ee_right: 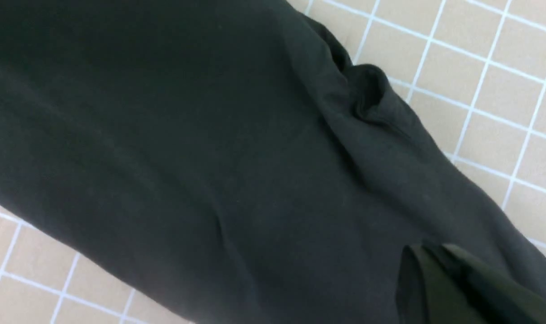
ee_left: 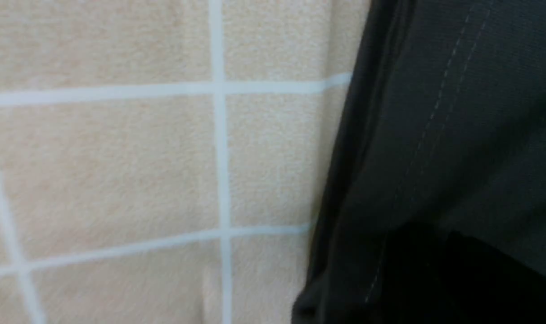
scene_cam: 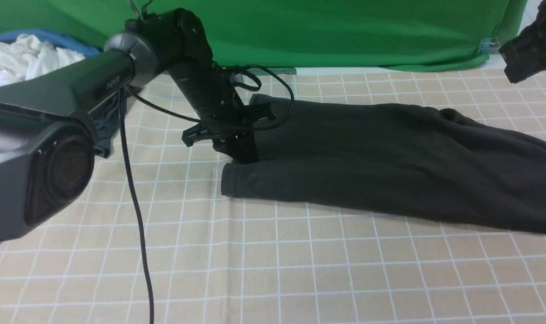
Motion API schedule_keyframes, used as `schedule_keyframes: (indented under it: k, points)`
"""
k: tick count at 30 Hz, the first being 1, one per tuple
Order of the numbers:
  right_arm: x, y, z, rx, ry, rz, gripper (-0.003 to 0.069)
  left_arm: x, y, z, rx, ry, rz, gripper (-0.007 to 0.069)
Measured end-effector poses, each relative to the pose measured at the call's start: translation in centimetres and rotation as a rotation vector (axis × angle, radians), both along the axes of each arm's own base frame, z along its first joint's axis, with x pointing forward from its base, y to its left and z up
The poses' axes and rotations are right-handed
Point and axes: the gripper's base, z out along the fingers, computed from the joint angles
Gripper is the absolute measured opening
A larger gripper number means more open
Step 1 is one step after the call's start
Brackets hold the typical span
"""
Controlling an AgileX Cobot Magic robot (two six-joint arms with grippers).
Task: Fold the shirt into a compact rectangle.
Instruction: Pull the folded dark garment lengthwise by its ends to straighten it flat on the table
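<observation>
Large black short-sleeved T-shirt of soft knit fabric [scene_cam: 390, 166] lay on the beige white-gridded tablecloth [scene_cam: 300, 270]. It was gathered into a long flat band running from table centre off the robot's right edge of the front view.

Handling, judged: light, limp, no stiffness. It will drape and sag from any pinch point, and layers may slide over each other. Not fragile. Best hold looked to be the double-stitched hem [ee_left: 435, 135] at the band's left end, taking all layers together so the fold carries over evenly.

Left gripper [scene_cam: 242, 153] was down at that left end, touching the fabric just at the edge. The jaws were hidden by the wrist body and dark cloth, so I cannot tell if it was clamped on the hem or merely resting there.

Right gripper [scene_cam: 520, 58] was raised well above the shirt's right part, fingers closed together, with nothing seen between them.
</observation>
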Motion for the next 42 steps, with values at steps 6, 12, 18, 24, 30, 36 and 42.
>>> schedule_keyframes:
  k: [6, 12, 18, 24, 30, 36, 42]
  points:
    - [-0.7, -0.6, 0.2, -0.003, 0.041, 0.001, 0.0027, -0.4, 1.7, 6.6, 0.024, -0.147, 0.052, 0.0131]
    - [-2.3, -1.7, 1.8, 0.021, 0.012, -0.074, 0.0027, -2.0, 1.3, 9.9, -0.030, -0.185, 0.052, 0.0237]
    - [-4.3, -1.1, -0.9, 0.072, 0.121, -0.067, 0.0027, -2.0, -1.3, 3.9, 0.009, -0.048, -0.013, 0.0317]
    - [-5.6, -1.0, -4.5, 0.071, 0.248, -0.047, 0.0027, -1.6, -1.6, 0.2, 0.047, 0.025, -0.013, 0.0325]
    - [-5.5, -1.0, -5.0, 0.067, 0.232, -0.045, 0.0027, -1.7, -1.4, 1.7, 0.052, -0.003, 0.009, 0.0325]
    - [-5.2, -1.1, -4.9, 0.065, 0.193, -0.050, 0.0027, -2.0, 0.3, 5.5, 0.143, -0.123, 0.003, 0.0325]
    - [-5.1, -1.1, -4.9, 0.067, 0.185, -0.052, 0.0025, -1.1, 0.4, 3.6, 0.163, -0.132, 0.010, 0.0330]
